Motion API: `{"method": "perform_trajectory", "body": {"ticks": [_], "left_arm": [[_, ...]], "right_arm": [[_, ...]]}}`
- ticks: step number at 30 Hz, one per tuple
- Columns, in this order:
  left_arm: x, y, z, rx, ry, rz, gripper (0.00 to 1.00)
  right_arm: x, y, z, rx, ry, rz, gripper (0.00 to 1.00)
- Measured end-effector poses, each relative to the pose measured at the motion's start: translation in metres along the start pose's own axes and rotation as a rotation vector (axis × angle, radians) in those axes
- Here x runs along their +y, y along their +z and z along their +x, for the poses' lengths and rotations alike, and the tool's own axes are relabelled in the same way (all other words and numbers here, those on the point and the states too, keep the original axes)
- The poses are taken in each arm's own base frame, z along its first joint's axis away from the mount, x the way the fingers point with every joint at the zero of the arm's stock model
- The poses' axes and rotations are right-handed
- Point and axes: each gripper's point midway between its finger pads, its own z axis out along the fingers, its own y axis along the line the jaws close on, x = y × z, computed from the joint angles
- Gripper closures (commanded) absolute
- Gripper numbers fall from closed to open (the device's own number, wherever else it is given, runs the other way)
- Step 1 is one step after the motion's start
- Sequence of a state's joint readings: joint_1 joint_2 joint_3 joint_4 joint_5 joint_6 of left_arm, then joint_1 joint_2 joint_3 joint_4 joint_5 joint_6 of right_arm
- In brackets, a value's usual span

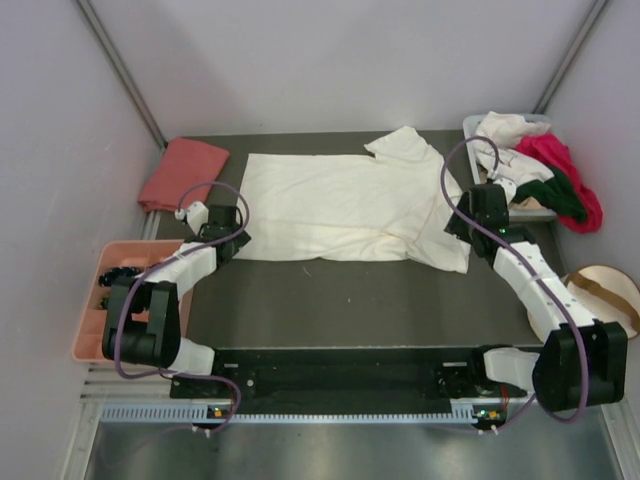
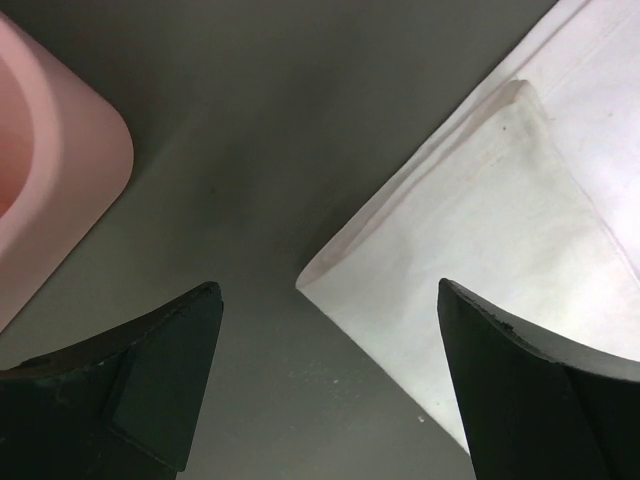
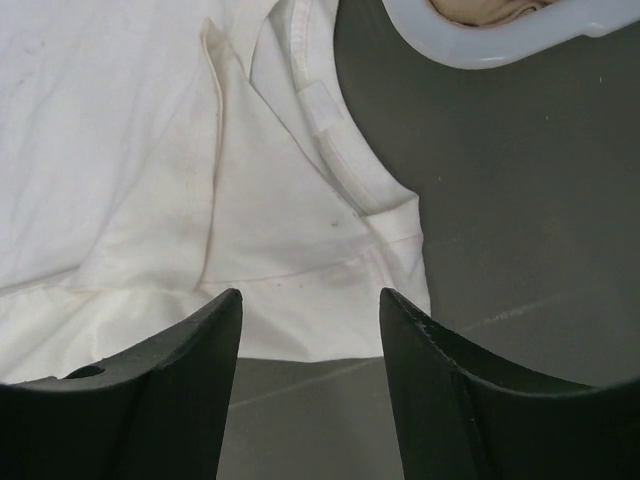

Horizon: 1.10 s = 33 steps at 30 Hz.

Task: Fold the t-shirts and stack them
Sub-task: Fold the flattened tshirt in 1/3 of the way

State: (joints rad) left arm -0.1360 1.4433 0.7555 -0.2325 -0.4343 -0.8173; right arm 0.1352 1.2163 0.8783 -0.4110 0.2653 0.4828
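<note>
Across the middle of the dark surface (image 1: 330, 300) the cream-white t-shirt (image 1: 340, 205) lies flat. Its long axis runs left to right, with the hem to the left and the collar and sleeves to the right.

The left gripper (image 1: 225, 238) hovers at the hem's near corner with its jaws spread wide and nothing held. In the left wrist view that corner (image 2: 330, 285) sits between the two fingers (image 2: 170, 370). The left arm is folded back sharply at the elbow, its forearm reaching in from the left.

The right gripper (image 1: 458, 225) is partly open and empty above the near sleeve and collar (image 3: 330, 130). The right arm stretches diagonally from its base toward the shirt.

A folded salmon-pink t-shirt (image 1: 182, 172) lies at the back left. White (image 1: 505, 130), magenta (image 1: 560, 160) and dark green (image 1: 560, 195) t-shirts are heaped on a white bin (image 1: 540, 213) at the back right. A pink tray (image 1: 95, 330) sits left of the left arm, and a round beige pouch (image 1: 600, 290) lies beside the right arm.
</note>
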Motion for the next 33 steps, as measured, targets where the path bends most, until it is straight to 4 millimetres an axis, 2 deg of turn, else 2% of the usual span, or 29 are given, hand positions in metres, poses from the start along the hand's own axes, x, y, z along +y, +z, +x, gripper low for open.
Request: {"method": "perform_trajectory", "body": {"ticks": [3,7,13,20,23,24,27,28,30,33], "left_arm": [[0.003,0.000,0.003,0.004,0.003,-0.005,0.12],[0.007,0.001,0.007,0.009,0.007,-0.014,0.21],[0.011,0.003,0.011,0.015,0.013,-0.025,0.26],[0.017,0.014,0.022,0.042,0.036,-0.061,0.34],[0.013,0.016,0.021,0.039,0.032,-0.053,0.44],[0.012,0.017,0.020,0.038,0.030,-0.050,0.53],[0.007,0.020,0.019,0.032,0.022,-0.040,0.73],[0.005,0.021,0.019,0.034,0.021,-0.035,0.87],[0.000,0.023,0.018,0.036,0.013,-0.021,1.00],[-0.004,0.024,0.018,0.037,0.018,-0.009,1.00]], "right_arm": [[-0.004,-0.006,0.009,0.007,0.002,-0.005,0.42],[-0.009,-0.012,0.017,0.014,0.006,-0.005,0.42],[-0.013,-0.015,0.023,0.022,0.006,-0.005,0.42],[-0.015,-0.016,0.027,0.033,0.003,0.002,0.41],[-0.015,-0.018,0.026,0.027,0.005,-0.002,0.41],[-0.016,-0.018,0.027,0.026,0.005,-0.002,0.41],[-0.017,-0.018,0.029,0.030,0.004,0.001,0.41],[-0.018,-0.018,0.030,0.031,0.003,0.003,0.41],[-0.019,-0.018,0.031,0.033,0.003,0.007,0.41],[-0.021,-0.018,0.034,0.037,0.003,0.015,0.41]]}}
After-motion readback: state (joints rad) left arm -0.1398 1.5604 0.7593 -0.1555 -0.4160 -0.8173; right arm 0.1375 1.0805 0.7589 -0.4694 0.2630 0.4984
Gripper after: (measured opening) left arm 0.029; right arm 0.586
